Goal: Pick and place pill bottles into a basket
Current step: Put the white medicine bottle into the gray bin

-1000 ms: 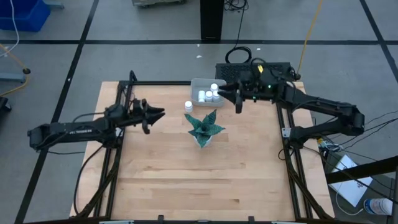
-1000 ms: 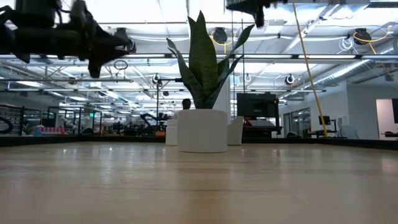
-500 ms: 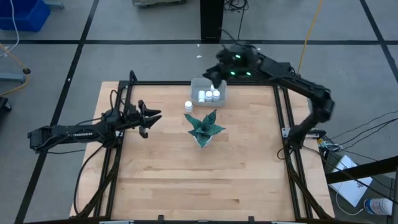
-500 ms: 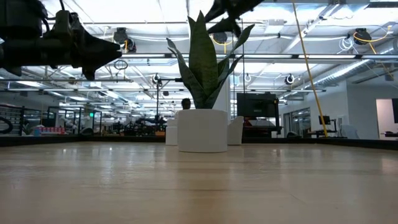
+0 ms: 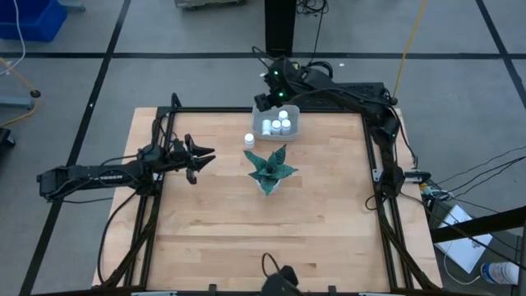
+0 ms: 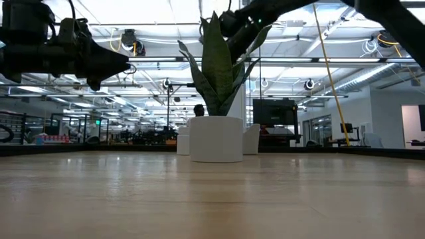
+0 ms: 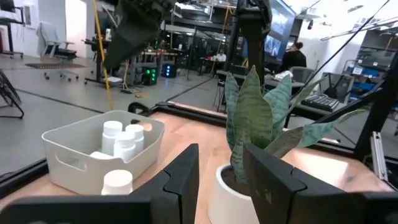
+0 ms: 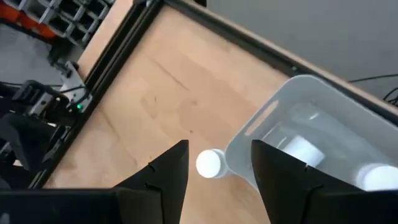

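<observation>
Left arm: stretches in from the left edge of the table, well above the wood, well left of the plant.
Left gripper (image 5: 201,159): points right toward the plant; fingers stand a little apart with nothing between them (the left wrist view shows a clear gap).
Loose pill bottle (image 5: 249,141): stands upright on the wooden table (image 5: 246,230), just outside the basket's near-left corner, beside it and apart from the plant.
Plant (image 5: 270,168): green spiky leaves in a white pot, near the table's middle, just on the near side of the basket.
Basket (image 5: 261,111): pale shallow bin at the far edge of the table, a little right of the loose bottle.
Pill bottles in basket (image 5: 278,124): white caps clustered toward the basket's near-right part, all but the leftmost standing upright.
Right gripper (image 5: 265,100): hangs above the basket's far-left corner, its arm reaching over from the right; fingers spread, holding nothing (the right wrist view looks down between them at the loose bottle and the basket rim).
</observation>
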